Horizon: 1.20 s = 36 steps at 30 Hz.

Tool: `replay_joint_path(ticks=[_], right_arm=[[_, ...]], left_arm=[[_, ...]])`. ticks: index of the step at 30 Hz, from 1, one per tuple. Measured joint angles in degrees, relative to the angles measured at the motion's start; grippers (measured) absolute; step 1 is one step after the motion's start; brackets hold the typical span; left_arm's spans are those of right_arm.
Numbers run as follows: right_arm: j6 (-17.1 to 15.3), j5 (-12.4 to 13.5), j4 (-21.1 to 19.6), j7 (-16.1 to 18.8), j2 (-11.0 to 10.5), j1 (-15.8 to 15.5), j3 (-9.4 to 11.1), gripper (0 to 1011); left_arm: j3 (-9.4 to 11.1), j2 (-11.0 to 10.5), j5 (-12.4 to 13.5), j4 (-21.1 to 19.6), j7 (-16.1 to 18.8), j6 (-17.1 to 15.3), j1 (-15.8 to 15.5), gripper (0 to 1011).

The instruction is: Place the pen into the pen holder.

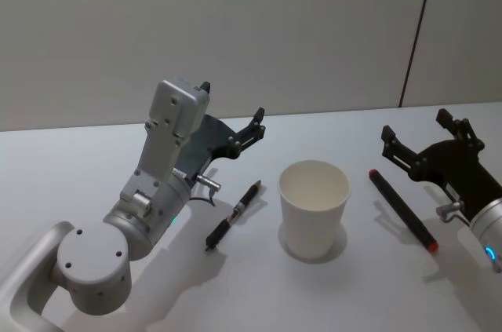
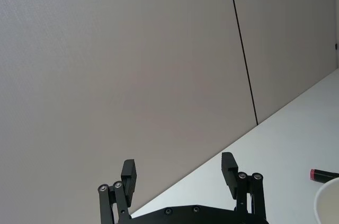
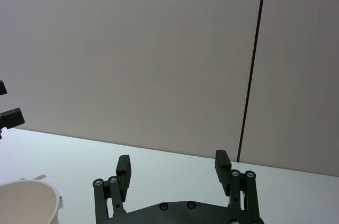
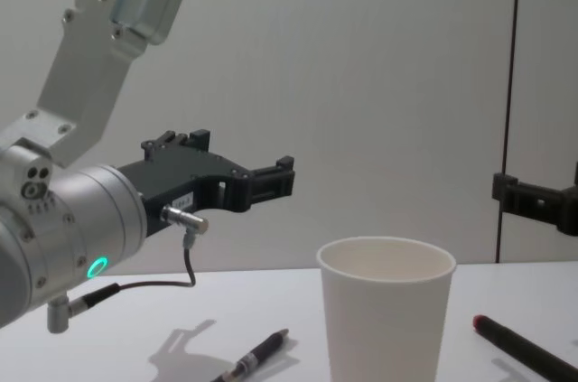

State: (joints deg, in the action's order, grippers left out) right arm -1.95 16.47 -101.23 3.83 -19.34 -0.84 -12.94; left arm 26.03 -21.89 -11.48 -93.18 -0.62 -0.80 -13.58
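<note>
The pen holder, a white paper cup (image 1: 314,222) (image 4: 386,323), stands upright and empty mid-table. A black pen (image 1: 233,215) (image 4: 257,357) with a silver clip lies flat just left of it. A dark pen with red ends (image 1: 401,209) (image 4: 519,346) lies flat on its right. My left gripper (image 1: 232,103) (image 2: 179,166) (image 4: 244,154) hovers open and empty above the table, behind the black pen. My right gripper (image 1: 416,125) (image 3: 172,161) hovers open and empty behind the red-ended pen. The cup's rim (image 3: 29,195) (image 2: 328,203) shows in both wrist views.
The white table (image 1: 329,293) ends at a plain wall (image 1: 235,26) close behind the grippers. A dark vertical seam (image 1: 416,30) runs down the wall at the right. A thin cable (image 4: 185,265) hangs from the left wrist.
</note>
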Motion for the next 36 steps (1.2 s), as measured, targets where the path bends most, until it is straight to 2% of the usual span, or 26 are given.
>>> replay_joint_path(ticks=[36], right_arm=[[0.00,0.00,0.00,0.00,0.00,0.00,0.00,1001]], left_arm=[[0.00,0.00,0.00,0.00,0.00,0.00,0.00,1001]])
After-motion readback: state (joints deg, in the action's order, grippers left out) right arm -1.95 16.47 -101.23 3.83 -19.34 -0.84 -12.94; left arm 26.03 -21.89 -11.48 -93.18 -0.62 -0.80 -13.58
